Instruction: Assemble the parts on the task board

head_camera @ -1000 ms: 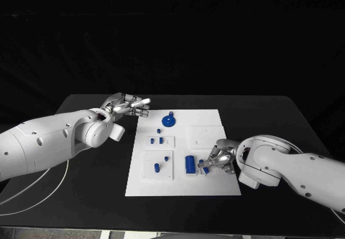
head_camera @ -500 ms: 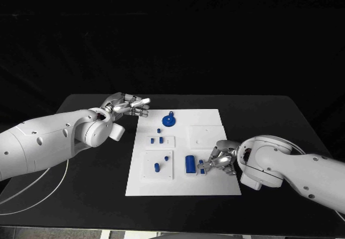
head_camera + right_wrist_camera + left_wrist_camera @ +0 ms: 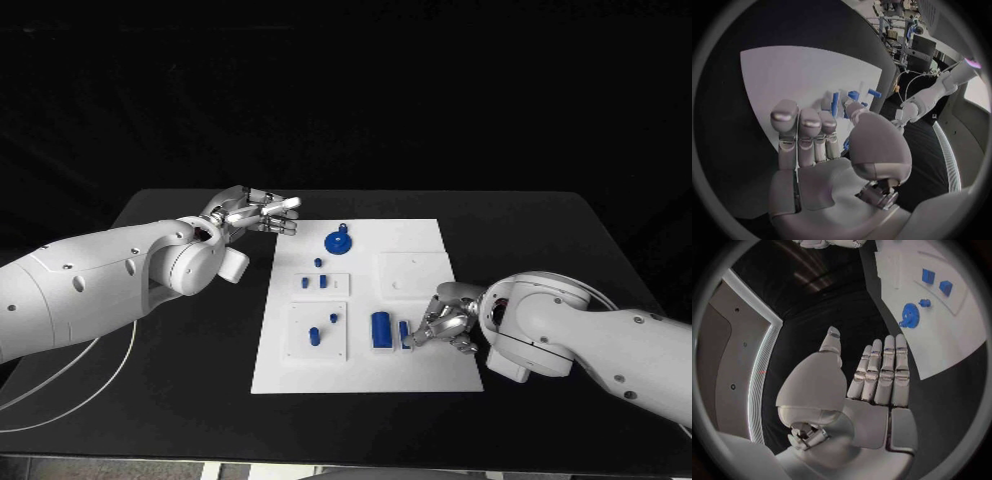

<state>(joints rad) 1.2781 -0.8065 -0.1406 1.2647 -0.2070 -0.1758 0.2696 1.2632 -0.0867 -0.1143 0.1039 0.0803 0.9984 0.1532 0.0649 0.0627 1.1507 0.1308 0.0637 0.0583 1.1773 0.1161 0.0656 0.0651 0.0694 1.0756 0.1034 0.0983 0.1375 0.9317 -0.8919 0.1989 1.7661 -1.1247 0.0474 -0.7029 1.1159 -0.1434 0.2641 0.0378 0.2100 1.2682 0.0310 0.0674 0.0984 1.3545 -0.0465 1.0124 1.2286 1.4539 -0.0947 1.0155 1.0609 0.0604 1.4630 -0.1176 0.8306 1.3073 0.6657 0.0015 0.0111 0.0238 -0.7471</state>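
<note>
Held above the task board (image 3: pixel 418 375) near its front right corner, the right hand (image 3: pixel 444 326) pinches a small blue part (image 3: pixel 407 341) beside the blue block (image 3: pixel 382 329). Farther back, off the board's left rear corner, the left hand (image 3: pixel 255 213) hovers, fingers extended, holding nothing.

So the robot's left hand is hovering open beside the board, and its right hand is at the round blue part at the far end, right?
Not quite. The left hand is open beside the task board, but the head view shows the right hand at the near end, by the long blue part. The round blue part lies untouched at the far end.
</note>
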